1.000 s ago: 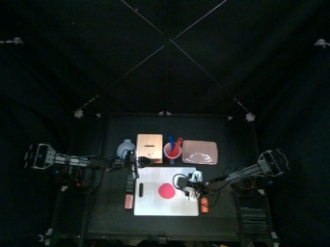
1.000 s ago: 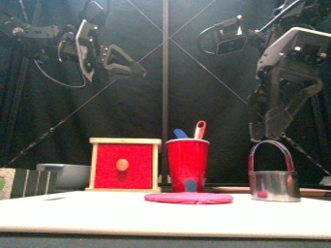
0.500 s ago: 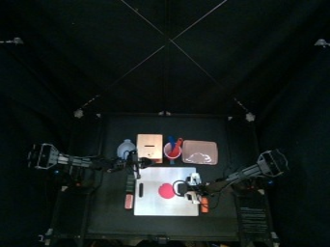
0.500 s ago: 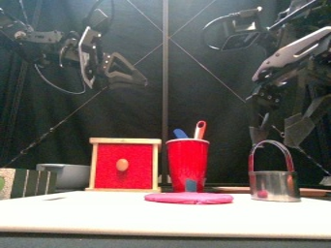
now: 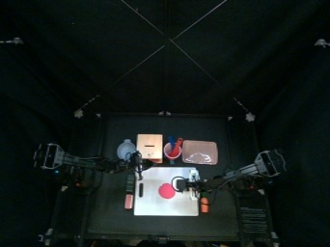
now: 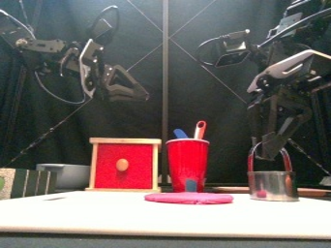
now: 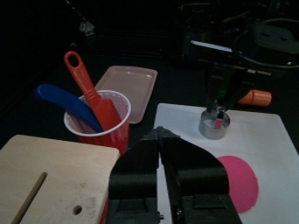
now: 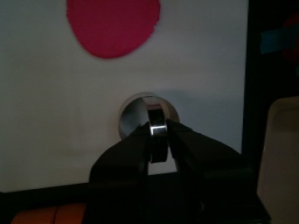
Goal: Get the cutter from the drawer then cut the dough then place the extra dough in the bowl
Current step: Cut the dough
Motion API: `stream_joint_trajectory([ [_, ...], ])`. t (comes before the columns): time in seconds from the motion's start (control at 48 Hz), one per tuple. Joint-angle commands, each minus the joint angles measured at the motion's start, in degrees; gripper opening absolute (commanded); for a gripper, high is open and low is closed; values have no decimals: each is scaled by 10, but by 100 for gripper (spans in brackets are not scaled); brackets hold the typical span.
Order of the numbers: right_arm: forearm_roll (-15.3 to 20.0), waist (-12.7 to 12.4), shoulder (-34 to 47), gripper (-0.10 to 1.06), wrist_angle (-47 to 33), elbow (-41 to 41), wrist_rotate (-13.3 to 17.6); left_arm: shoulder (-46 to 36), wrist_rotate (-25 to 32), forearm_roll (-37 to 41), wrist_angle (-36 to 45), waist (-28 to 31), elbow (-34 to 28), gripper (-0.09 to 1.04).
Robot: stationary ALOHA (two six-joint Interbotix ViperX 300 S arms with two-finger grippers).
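Note:
The round metal cutter stands on the white cutting board, to the right of the flat red dough. My right gripper has come down over it, and in the right wrist view its jaws are shut on the cutter's wire handle, with the cutter's ring below and the dough beyond. My left gripper hangs high over the table's left side, slightly open with nothing in it. In the top view the cutter sits just right of the dough.
Behind the board stand the wooden box with a red drawer front, the red cup holding a blue and a red knife, and the pink tray. The blue-grey bowl is at the back left. An orange toy lies right of the board.
My right gripper has dropped onto the cutter's handle and its wide-open jaws have closed on it. The left arm has sunk a little, its jaws unchanged.

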Motion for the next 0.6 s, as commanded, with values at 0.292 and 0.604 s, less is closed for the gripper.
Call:
stream_joint_trajectory([
  [0.292,32,6,56,48,28,-140,4,10,1,-18,-5,-4,8,38],
  [0.604,18,-9,123,48,62,-211,1,10,4,-11,-5,3,18,38],
])
